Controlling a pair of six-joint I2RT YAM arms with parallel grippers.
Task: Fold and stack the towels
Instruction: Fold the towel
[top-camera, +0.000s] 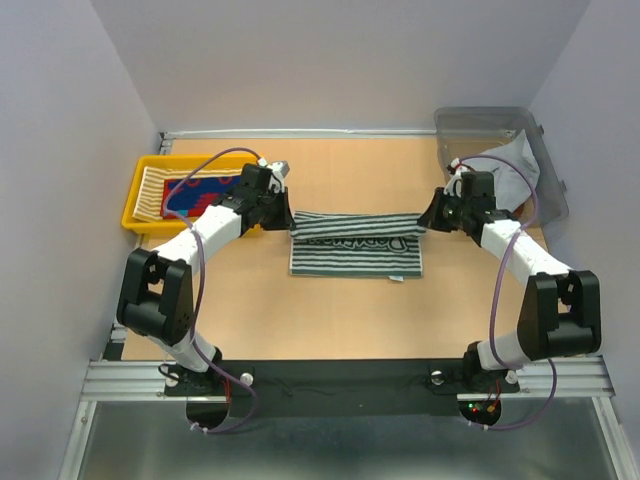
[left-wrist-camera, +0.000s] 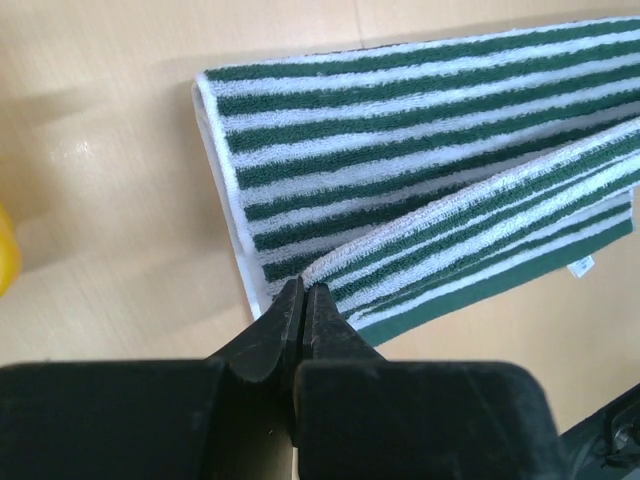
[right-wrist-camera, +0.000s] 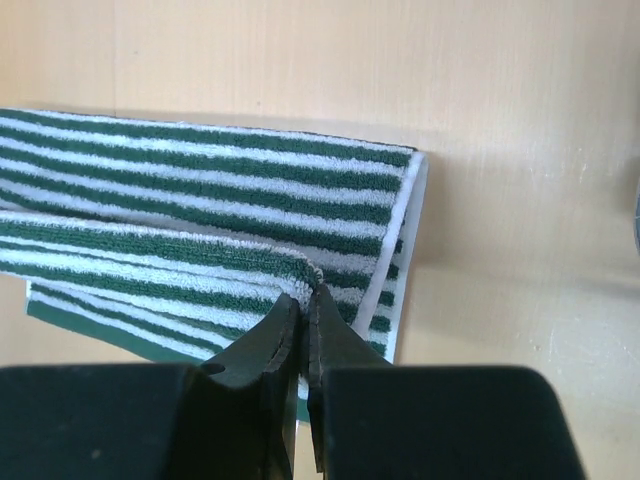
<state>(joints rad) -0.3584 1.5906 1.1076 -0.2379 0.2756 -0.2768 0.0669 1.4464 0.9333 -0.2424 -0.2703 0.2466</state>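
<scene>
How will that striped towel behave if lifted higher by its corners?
Probably floppy: the striped towel drapes from the edge pinched by the left claw and right claw. Likely light, since thin pinches carry it. Its looped pile should resist slipping.

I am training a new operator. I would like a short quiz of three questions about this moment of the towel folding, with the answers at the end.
1. True or false: the left gripper and the right gripper are both shut on the dark green and white striped cloth towel.
2. Where does the red and blue patterned towel lie?
A. in the yellow plastic tray
B. in the left gripper
C. in the right gripper
3. Fill in: the plain grey cloth lies in the clear plastic bin, on the robot's ____ side.
Key: 1 true; 2 A; 3 right.
</scene>
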